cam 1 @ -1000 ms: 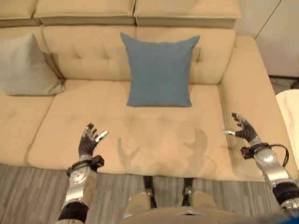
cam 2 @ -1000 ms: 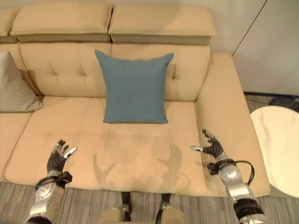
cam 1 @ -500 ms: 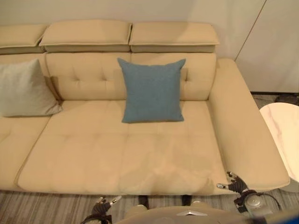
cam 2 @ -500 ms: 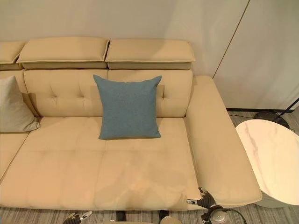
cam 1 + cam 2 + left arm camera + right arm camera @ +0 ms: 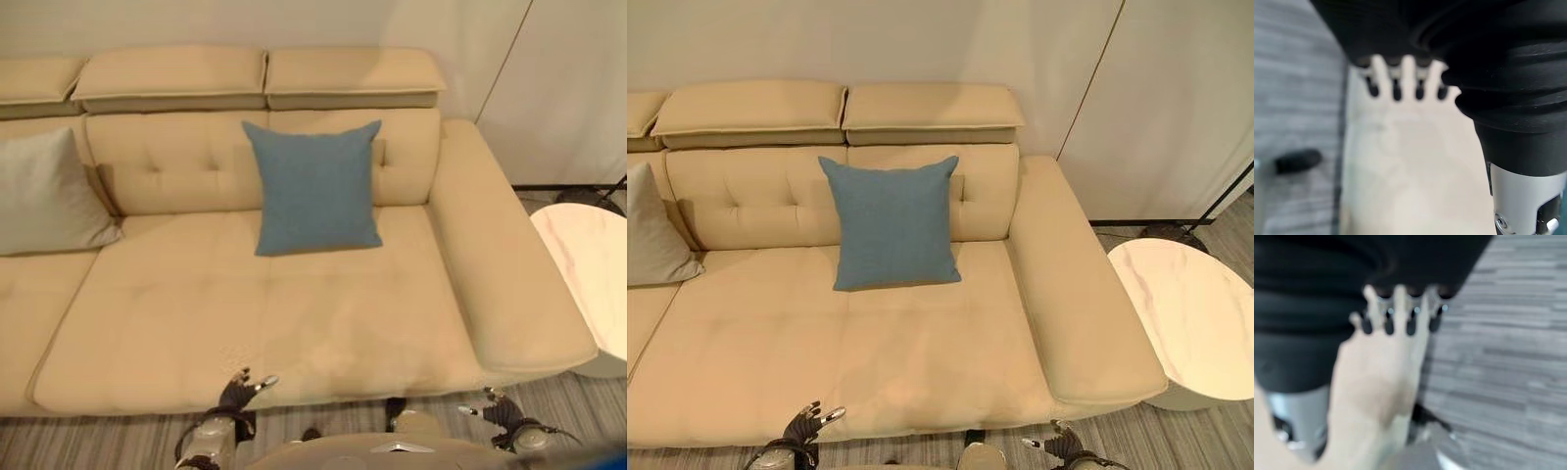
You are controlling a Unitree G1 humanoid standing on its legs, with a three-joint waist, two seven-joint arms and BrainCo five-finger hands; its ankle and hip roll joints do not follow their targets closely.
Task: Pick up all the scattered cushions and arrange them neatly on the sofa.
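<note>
Left hand [image 5: 238, 391] and right hand [image 5: 502, 415], low, fingers relaxed, empty.

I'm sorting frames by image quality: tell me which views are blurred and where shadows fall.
Left eye view: in focus; the blue cushion and grey cushion each cast a soft shadow on the sofa backrest. Left wrist view: blurred except for the near thumb, left hand fingers soft-edged over the pale sofa. Right wrist view: blurred too, right hand fingers smeared mostly against the pale sofa.

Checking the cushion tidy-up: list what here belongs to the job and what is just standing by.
Job:
blue cushion, propped upright against the backrest
grey cushion, leaning at the sofa's left
sofa
left hand and right hand, both open, holding nothing

Standing by:
round white table, beside the sofa's right armrest
</note>
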